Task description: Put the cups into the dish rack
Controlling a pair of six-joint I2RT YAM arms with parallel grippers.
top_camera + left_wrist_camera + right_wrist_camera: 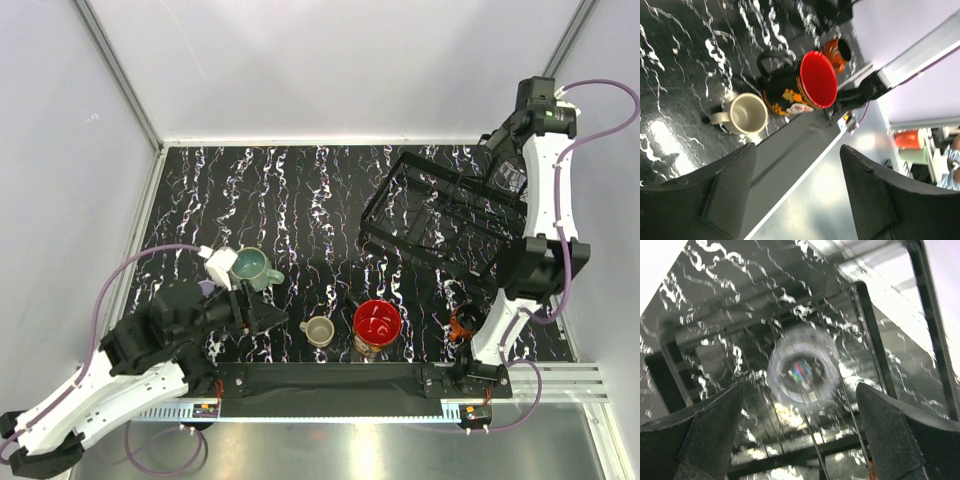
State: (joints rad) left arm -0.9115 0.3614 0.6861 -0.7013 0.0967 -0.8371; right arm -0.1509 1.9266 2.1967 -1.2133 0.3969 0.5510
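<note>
While the right hand (800, 390) stands apart, the clear glass (802, 371) lies just beyond, untouched.

**A:** What's the surface like?

**B:** It's a bench (300, 190), glossy black with white marble-like veins.

**A:** And around it?

**B:** Plain white walls (330, 60) at the far side and on both flanks. An aluminium post (120, 70) slants up from the far left corner, and a second post (570, 35) from the far right.

**A:** What about the near edge?

**B:** A black strip (330, 378) runs along it. A silver slotted rail (565, 385) shows at its right end, and a brushed metal sheet (350, 450) lies nearer still.

**A:** Anything off the bench?

**B:** In the left wrist view, blurred, there's an orange container (907, 139) right beside a pale green container (912, 155). I can't tell what they are.
</note>
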